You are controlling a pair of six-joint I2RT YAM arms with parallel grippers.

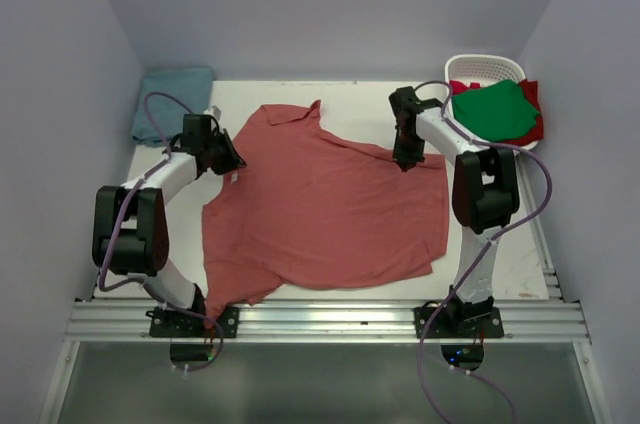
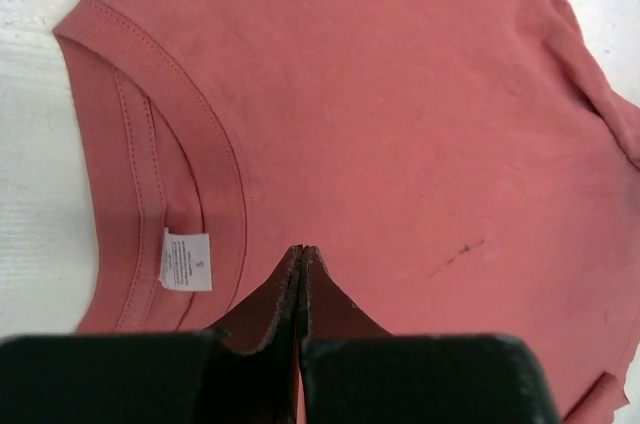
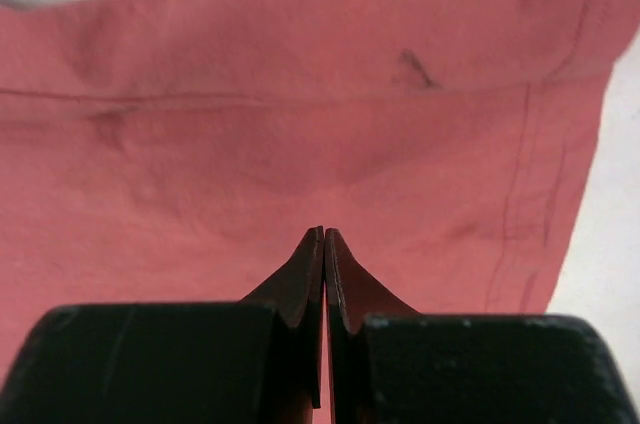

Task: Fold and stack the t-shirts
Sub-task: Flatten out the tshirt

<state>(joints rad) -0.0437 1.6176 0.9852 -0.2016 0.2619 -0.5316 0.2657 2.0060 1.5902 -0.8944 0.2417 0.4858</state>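
A faded brick-red t-shirt (image 1: 330, 204) lies spread on the white table, its collar (image 1: 290, 114) towards the left. My left gripper (image 1: 233, 161) is above the shirt's left edge. In the left wrist view its jaws (image 2: 302, 250) are shut, tips above the cloth (image 2: 400, 94) beside the collar and its white label (image 2: 186, 260). My right gripper (image 1: 404, 160) is over the shirt's back edge, near the hem. Its jaws (image 3: 324, 231) are likewise shut with their tips just above the red cloth (image 3: 300, 124). A teal-blue t-shirt (image 1: 172, 99) lies folded at the back left.
A white slotted basket (image 1: 485, 66) stands at the back right, with a green t-shirt (image 1: 497, 109) and a brighter red one (image 1: 535, 104) draped over its front. Walls close in on three sides. A metal rail (image 1: 330, 319) runs along the near edge.
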